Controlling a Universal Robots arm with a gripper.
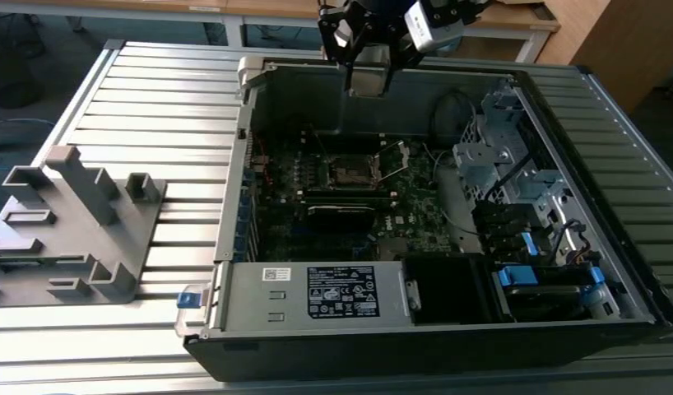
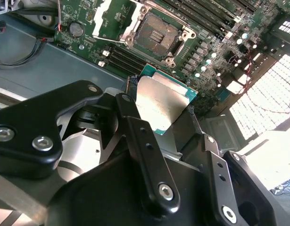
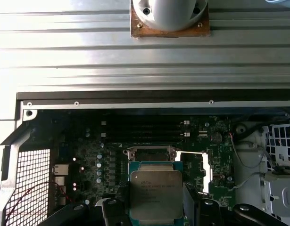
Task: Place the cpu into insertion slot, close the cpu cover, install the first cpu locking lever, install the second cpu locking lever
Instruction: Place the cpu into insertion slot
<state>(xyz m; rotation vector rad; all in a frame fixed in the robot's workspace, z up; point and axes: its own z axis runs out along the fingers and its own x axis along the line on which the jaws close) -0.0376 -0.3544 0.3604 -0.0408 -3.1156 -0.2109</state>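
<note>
In the exterior view my gripper (image 1: 368,82) hangs over the far wall of the open computer case, shut on the cpu (image 1: 366,79), a flat silver-topped chip. Below it on the green board lies the insertion slot (image 1: 351,171), dark and bare, with the cpu cover (image 1: 394,160) swung open beside it. In both wrist views the cpu (image 2: 163,106) (image 3: 155,192) sits between black fingers (image 2: 135,125) (image 3: 115,209), apart from and above the insertion slot (image 2: 159,32) (image 3: 149,154). The shiny cpu cover (image 2: 107,16) (image 3: 195,162) stands flipped back.
The case (image 1: 238,247) lies on a slatted metal table (image 1: 161,107). A grey power supply box (image 1: 314,292) fills its near side, with drive bays and blue tabs (image 1: 529,276) at the exterior view's right. A grey plastic fixture (image 1: 67,222) stands outside at the left. Memory slots (image 3: 145,129) run beside the socket.
</note>
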